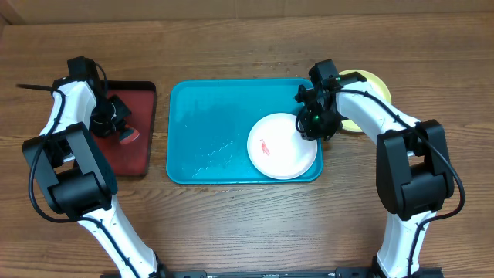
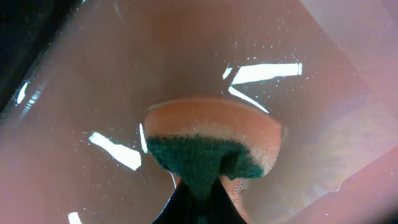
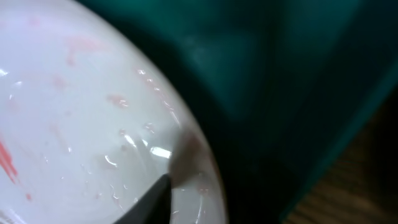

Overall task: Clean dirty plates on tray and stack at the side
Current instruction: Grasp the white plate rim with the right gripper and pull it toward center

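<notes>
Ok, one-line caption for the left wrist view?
Left gripper pinching an orange sponge by its green scouring side, wet dark-red tray behind it.

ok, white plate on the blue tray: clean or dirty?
Dirty. The round white plastic plate in the large turquoise plastic tray bears a red-orange smear; the right wrist view shows fainter pink streaks too.

Tray [image 1: 202,123]: left half bare, open from above. White plate [image 1: 278,150] fills its near right corner, with the right gripper [image 1: 310,131] crowding the plate's far right rim. Yellow-green plate [image 1: 372,80] lies right of the tray under the right arm. Left gripper [image 1: 123,133] sits over the dark-red tray [image 1: 143,158]. Near desk [image 1: 247,224] is open.
</notes>
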{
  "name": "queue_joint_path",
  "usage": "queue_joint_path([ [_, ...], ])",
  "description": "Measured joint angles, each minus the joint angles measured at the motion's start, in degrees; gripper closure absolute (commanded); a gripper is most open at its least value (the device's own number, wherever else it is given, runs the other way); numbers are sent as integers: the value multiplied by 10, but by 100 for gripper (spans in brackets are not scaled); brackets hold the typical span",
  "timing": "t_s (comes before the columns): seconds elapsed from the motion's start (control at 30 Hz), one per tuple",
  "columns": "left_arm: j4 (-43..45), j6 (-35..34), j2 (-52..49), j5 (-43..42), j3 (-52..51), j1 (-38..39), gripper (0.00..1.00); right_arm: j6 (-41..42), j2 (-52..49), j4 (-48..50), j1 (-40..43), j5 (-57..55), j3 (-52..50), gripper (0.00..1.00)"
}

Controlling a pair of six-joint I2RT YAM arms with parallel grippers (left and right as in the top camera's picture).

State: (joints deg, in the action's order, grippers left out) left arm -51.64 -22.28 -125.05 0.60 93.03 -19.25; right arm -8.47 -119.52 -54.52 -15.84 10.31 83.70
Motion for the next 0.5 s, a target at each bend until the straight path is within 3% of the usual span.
queue_joint_path([
  [0.17, 0, 0, 0, 0, 0, 0, 96, 41, 0, 24, 0, 9, -2, 96],
  [0.5, 0, 0, 0, 0, 0, 0, 96, 145, 0, 156, -51, 53, -8, 95],
])
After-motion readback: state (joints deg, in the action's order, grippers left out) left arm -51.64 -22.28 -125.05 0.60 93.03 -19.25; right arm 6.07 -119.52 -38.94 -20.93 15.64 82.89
